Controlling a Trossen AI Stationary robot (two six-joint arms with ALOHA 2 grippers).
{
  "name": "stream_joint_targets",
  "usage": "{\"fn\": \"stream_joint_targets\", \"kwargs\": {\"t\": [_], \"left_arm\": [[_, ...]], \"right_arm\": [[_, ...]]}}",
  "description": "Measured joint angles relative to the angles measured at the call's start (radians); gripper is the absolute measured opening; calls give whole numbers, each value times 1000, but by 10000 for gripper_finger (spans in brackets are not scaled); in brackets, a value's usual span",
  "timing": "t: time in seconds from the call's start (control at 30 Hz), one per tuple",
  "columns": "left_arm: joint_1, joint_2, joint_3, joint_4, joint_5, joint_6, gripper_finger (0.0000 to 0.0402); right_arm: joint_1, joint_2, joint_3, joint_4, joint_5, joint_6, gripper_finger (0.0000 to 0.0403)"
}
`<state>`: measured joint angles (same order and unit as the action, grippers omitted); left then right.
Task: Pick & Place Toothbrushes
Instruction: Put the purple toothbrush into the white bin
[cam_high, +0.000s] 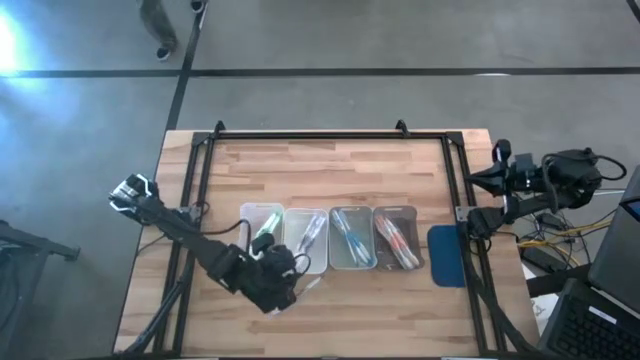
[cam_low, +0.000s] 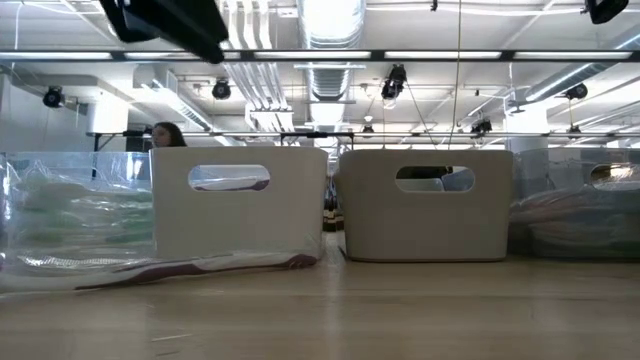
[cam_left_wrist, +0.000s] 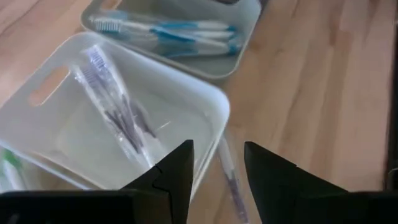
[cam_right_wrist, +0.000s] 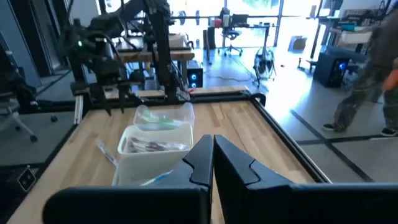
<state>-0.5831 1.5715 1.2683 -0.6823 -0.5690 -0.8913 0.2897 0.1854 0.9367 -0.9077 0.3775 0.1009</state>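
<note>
Table: a pale wooden top with a dark frame around it, seen from above.
Trays: four rectangular trays sit side by side in a row near the front middle of the table.
Toothbrushes in trays: from left to right the trays hold green, purple, blue and red-pink wrapped toothbrushes.
Loose toothbrush: one wrapped toothbrush with a purple accent lies on the bare wood just beside the near wall of the purple tray, outside it.
My left gripper: my left gripper hangs over the near edge of the purple tray, above the loose toothbrush. My two fingers stand apart with a clear gap between them, and nothing is held in that gap.
My right gripper: my right gripper waits off the right edge of the table, pointing back across the trays. Its fingers are pressed together, holding nothing.
Blue pad: a dark blue pad lies on the table just right of the red-pink tray.
Room: a person walks on the floor beyond the table.
</note>
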Motion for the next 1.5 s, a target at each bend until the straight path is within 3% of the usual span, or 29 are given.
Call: {"fn": "stream_joint_targets", "kwargs": {"t": [0.17, 0.6, 1.17, 1.5], "left_arm": [[2, 1, -60, 21, -5, -7, 147], [-5, 2, -239, 344, 40, 26, 147], [-66, 9, -242, 446, 99, 151, 113], [-66, 161, -195, 473, 192, 101, 108]], "right_arm": [[0, -28, 0, 0, 0, -1, 8], [0, -26, 0, 0, -1, -4, 8], [0, -26, 0, 0, -1, 0, 8], [0, -26, 0, 0, -1, -4, 8]]}}
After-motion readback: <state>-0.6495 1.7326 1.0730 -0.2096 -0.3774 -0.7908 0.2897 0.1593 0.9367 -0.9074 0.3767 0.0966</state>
